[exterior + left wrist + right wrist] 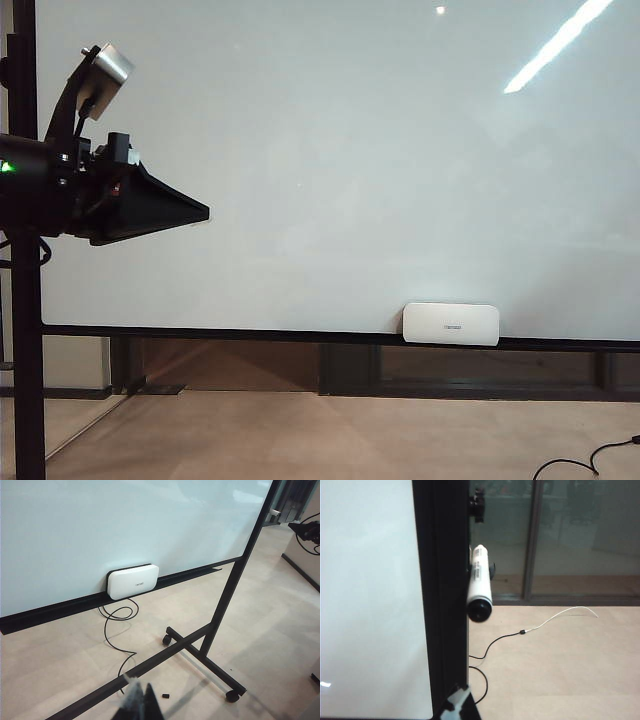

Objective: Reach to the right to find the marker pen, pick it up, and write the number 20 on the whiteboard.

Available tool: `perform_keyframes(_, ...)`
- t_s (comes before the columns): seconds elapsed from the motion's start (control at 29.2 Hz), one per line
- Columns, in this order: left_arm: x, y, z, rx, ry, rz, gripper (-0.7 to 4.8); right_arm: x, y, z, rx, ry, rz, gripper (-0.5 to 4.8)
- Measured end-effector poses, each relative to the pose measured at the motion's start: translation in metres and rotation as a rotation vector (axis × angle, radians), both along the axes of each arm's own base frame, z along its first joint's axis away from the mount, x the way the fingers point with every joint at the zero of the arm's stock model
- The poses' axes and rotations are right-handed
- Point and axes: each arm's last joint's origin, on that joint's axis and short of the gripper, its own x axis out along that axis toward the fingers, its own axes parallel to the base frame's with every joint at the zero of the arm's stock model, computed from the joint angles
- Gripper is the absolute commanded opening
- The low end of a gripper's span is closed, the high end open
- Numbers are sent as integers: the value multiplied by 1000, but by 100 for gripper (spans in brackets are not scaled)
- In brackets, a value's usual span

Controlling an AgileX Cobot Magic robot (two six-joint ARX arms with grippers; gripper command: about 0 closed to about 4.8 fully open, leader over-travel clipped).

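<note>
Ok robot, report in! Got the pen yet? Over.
Left gripper shut, empty, by the whiteboard. Right gripper shut, empty. Pen not picked up, clipped on the frame's edge. Board blank, nothing blocking.

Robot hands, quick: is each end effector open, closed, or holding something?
Left end effector: closed, holding nothing, up in front of the whiteboard.
Right end effector: closed, holding nothing, near the marker pen clipped on the board's frame.
</note>
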Motion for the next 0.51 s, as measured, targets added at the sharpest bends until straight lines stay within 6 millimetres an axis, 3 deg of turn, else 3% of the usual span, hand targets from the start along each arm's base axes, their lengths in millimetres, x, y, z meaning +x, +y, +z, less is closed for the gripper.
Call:
perform_keyframes(0.21,0,0,0,0,0,0,-5,12,-16,-10,-11,-2,57,10)
perform_keyframes(0.51,0,0,0,-12,15,2,-5,21,-27,-9,-27,-11,62,61)
